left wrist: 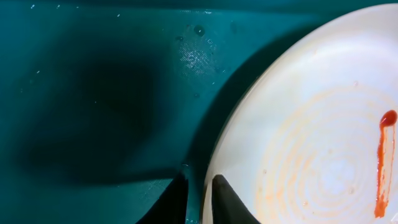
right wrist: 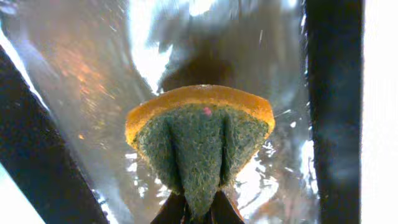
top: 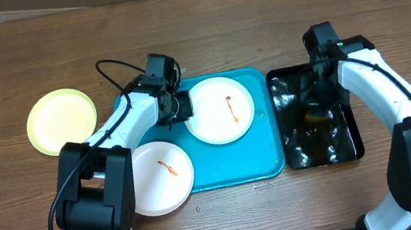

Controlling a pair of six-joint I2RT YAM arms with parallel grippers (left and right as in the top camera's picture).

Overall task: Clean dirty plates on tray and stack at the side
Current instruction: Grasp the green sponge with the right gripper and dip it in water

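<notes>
On the turquoise tray (top: 268, 158) lies a white plate (top: 218, 117) with a red sauce streak, which also shows in the left wrist view as the plate (left wrist: 323, 143). My left gripper (top: 181, 107) (left wrist: 198, 200) is closing on this plate's left rim, one finger over the tray and one over the plate. A second white plate (top: 158, 178) with an orange smear lies at the tray's front left, partly off it. A pale yellow-green plate (top: 61, 121) rests on the table at the left. My right gripper (top: 317, 102) (right wrist: 199, 214) is shut on a green-and-orange sponge (right wrist: 199, 140).
A black tray (top: 347, 147) lined with wet, shiny film (right wrist: 93, 74) stands right of the turquoise tray, and the right gripper hangs over it. Both white arms reach in from the near table edge. Bare wooden table (top: 202, 35) lies behind the trays.
</notes>
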